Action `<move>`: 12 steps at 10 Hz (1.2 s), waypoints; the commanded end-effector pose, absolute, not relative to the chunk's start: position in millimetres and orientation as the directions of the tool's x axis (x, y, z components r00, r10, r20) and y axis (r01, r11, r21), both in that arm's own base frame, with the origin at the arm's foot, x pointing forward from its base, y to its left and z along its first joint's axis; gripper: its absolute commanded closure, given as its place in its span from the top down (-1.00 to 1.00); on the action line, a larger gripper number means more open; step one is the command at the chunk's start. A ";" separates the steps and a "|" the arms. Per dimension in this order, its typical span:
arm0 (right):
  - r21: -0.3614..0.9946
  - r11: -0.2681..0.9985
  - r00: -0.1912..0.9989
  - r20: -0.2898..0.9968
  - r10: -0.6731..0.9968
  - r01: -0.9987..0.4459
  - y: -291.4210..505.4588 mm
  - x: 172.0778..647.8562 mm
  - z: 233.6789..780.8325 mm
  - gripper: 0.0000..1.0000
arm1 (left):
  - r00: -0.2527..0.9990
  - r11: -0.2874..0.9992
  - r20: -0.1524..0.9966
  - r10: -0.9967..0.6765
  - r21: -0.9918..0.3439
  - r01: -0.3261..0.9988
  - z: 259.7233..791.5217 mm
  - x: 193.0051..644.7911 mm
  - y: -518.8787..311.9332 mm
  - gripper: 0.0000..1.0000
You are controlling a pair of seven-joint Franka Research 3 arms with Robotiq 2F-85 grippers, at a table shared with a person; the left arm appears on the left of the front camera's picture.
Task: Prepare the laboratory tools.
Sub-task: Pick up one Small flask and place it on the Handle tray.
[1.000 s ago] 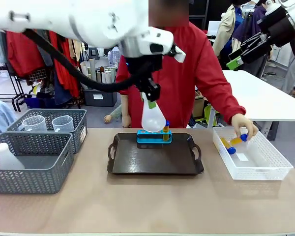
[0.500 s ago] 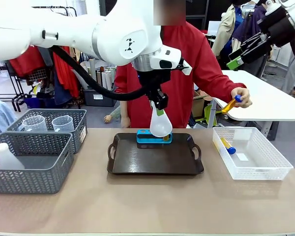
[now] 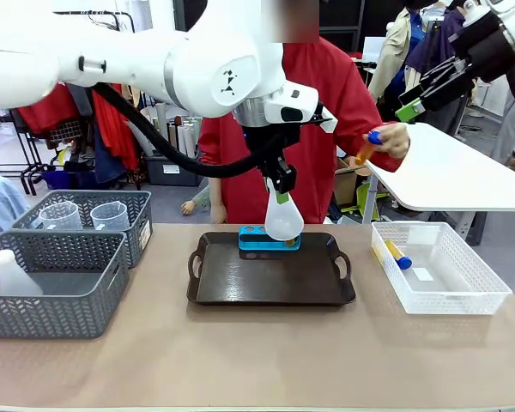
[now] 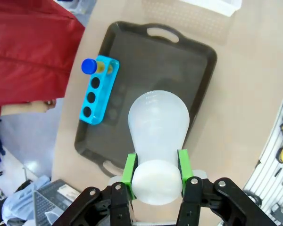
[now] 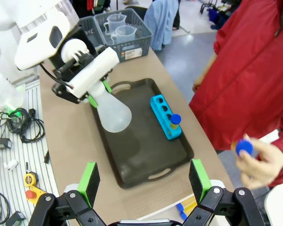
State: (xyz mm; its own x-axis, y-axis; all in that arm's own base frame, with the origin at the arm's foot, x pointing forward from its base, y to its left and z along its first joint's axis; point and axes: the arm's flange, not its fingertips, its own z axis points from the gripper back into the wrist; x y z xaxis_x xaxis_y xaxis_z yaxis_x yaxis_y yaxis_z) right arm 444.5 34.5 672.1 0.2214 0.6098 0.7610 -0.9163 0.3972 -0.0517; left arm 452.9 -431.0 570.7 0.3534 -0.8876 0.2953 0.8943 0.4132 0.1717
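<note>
Tan table carries a dark tray at its centre, with grey baskets at 9 o'clock and a white basket at 3 o'clock. The left gripper clamps the neck of the conical flask, which hangs above the tray's 12 o'clock edge by the blue tube rack. The right gripper gapes wide, empty. The person's hand holds a blue-capped tube aloft at 2 o'clock.

Translucent white flask, dark tray, blue rack
</note>
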 end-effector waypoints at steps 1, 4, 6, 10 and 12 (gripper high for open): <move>-0.048 0.394 0.218 0.768 0.602 -0.918 35.7 444.1 672.8 1.00 | 0.333 0.394 0.297 -0.895 0.177 0.902 556.3 476.2 -447.4 -1.00; -0.048 0.394 0.218 0.768 0.602 -0.918 35.7 444.1 672.8 1.00 | 0.330 0.367 0.223 -0.917 0.154 0.917 519.9 505.4 -473.6 -1.00; -0.048 0.394 0.218 0.768 0.602 -0.918 35.7 444.1 672.8 1.00 | 0.305 0.337 0.191 -0.933 0.165 0.927 497.8 521.6 -490.2 -1.00; -0.048 0.394 0.218 0.768 0.602 -0.918 35.7 444.1 672.8 1.00 | 0.284 0.303 0.126 -0.950 0.167 0.938 466.5 546.0 -513.9 -1.00; -0.048 0.394 0.218 0.768 0.602 -0.918 35.7 444.1 672.8 1.00 | 0.288 0.299 0.091 -0.953 0.165 0.940 445.0 555.4 -518.5 -1.00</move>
State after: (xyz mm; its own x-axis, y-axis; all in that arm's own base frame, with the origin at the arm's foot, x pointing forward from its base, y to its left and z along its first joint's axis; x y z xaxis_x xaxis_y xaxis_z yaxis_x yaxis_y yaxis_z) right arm 444.5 34.6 672.1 0.2215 0.6100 0.7608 -0.9163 0.3972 -0.0517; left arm 542.8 -511.7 439.9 0.2995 -0.9468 0.1177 0.9376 0.3149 0.1476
